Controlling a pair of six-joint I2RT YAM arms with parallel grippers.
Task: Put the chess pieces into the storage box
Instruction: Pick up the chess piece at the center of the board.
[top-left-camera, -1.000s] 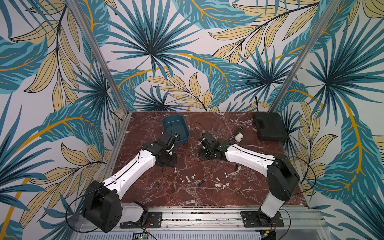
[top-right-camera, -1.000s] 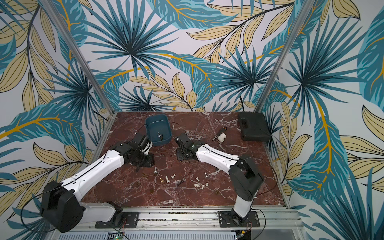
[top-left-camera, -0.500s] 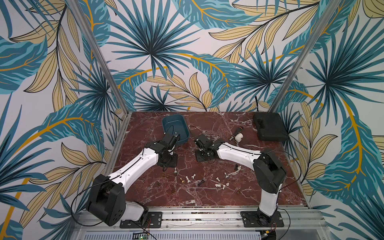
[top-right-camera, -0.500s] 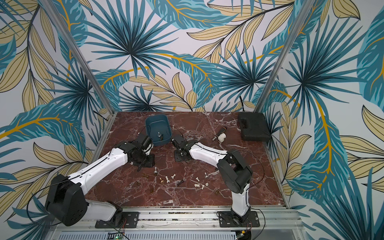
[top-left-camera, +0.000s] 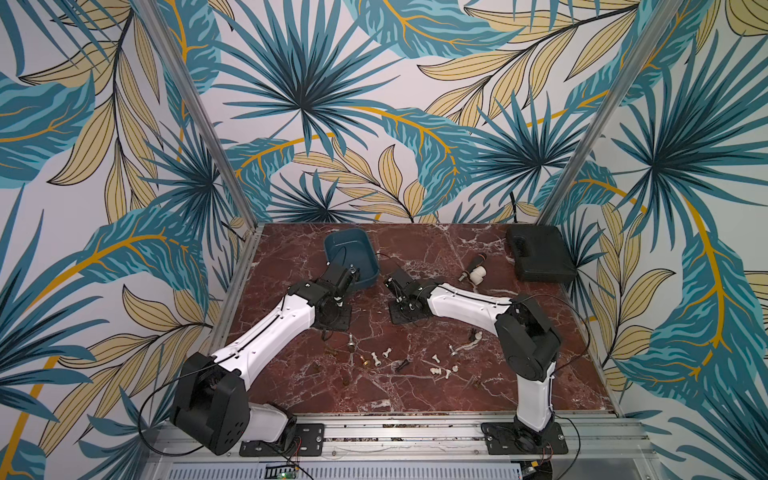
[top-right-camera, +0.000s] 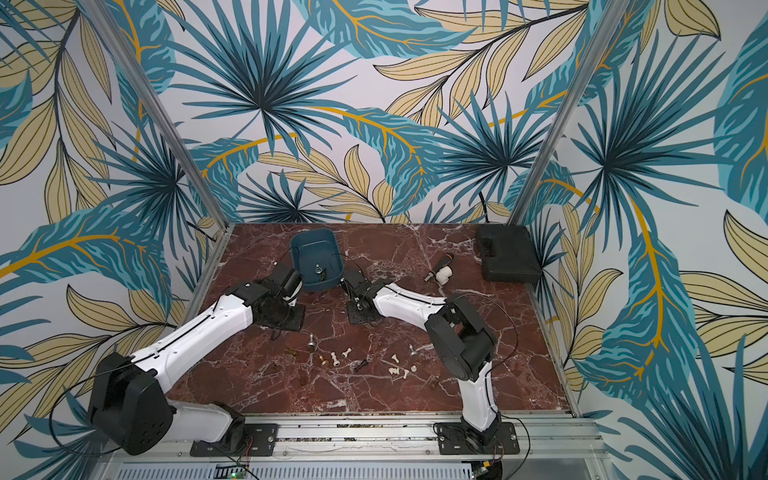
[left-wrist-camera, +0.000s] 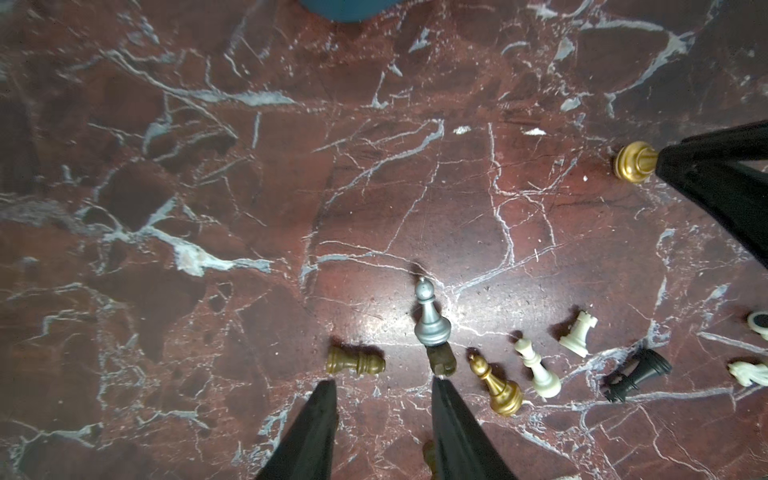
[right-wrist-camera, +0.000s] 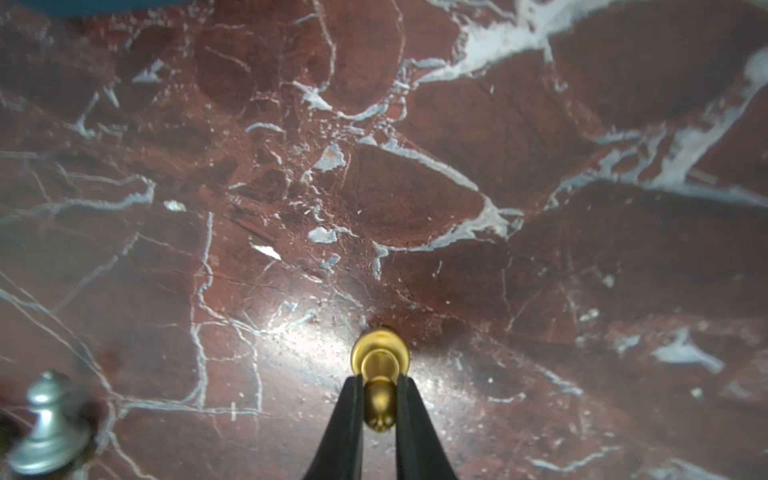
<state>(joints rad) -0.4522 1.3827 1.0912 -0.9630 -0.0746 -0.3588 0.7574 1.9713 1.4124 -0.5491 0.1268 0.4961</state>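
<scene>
My right gripper (right-wrist-camera: 379, 380) is shut on the head of a gold chess piece (right-wrist-camera: 380, 353), whose round base points at the marble just below. The left wrist view shows that same gold piece (left-wrist-camera: 635, 162). My left gripper (left-wrist-camera: 382, 384) hangs open over the table with nothing between its fingers (left-wrist-camera: 320, 415). Beyond its tips lie a gold rook (left-wrist-camera: 355, 361), a standing silver piece (left-wrist-camera: 430, 316), a gold bishop (left-wrist-camera: 498, 386), white pieces (left-wrist-camera: 538, 370) and a black one (left-wrist-camera: 636, 374). The teal storage box (top-left-camera: 351, 257) stands behind both wrists, with a silver piece (top-right-camera: 319, 271) inside.
A flat black hard case (top-left-camera: 540, 253) sits at the back right. A black-handled tool (top-left-camera: 473, 264) and a white elbow fitting (top-left-camera: 478, 274) lie between it and the box. Several loose chess pieces (top-left-camera: 436, 365) are strewn across the front half of the marble table (top-left-camera: 415, 399).
My right gripper has closed on the gold piece while its arm swung a little to the left, toward the box. The left arm has barely moved.
</scene>
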